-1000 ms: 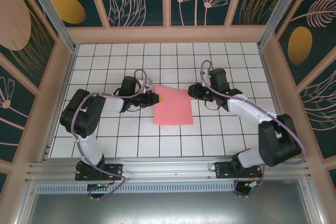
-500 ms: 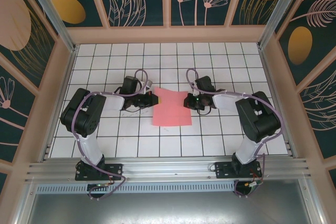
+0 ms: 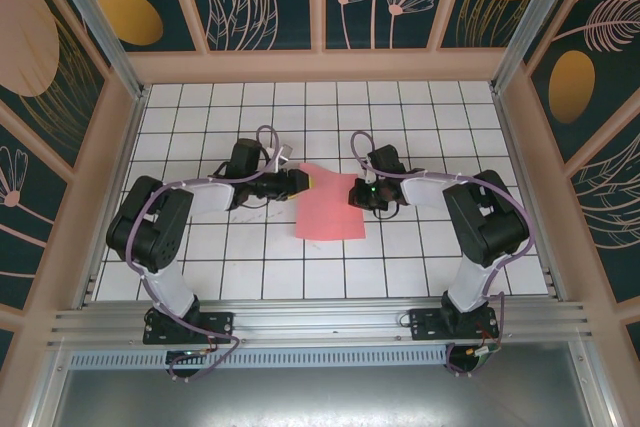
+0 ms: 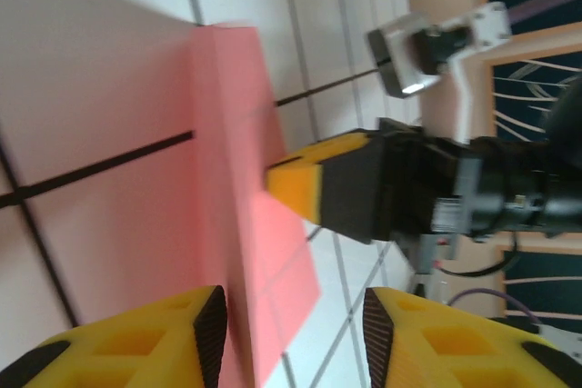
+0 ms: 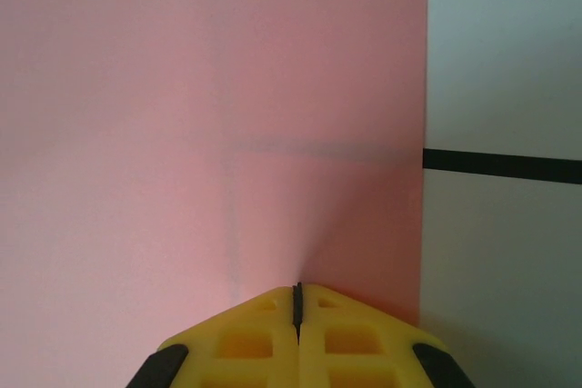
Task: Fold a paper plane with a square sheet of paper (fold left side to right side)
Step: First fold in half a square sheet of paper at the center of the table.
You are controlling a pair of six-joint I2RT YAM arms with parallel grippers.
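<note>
Tiled table [image 3: 200, 257], square sheet of paper [image 3: 330, 211] with its left side curled up, left gripper [image 3: 304, 183] fingers apart at its edge, right gripper [image 3: 353, 193] clenched — tips touching it.

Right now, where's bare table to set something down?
Free: the tile rows between the sheet and the back wall, and the rows between the sheet and the near rail. Crowded: both sides of the sheet, where the left hand and right hand flank it.
</note>
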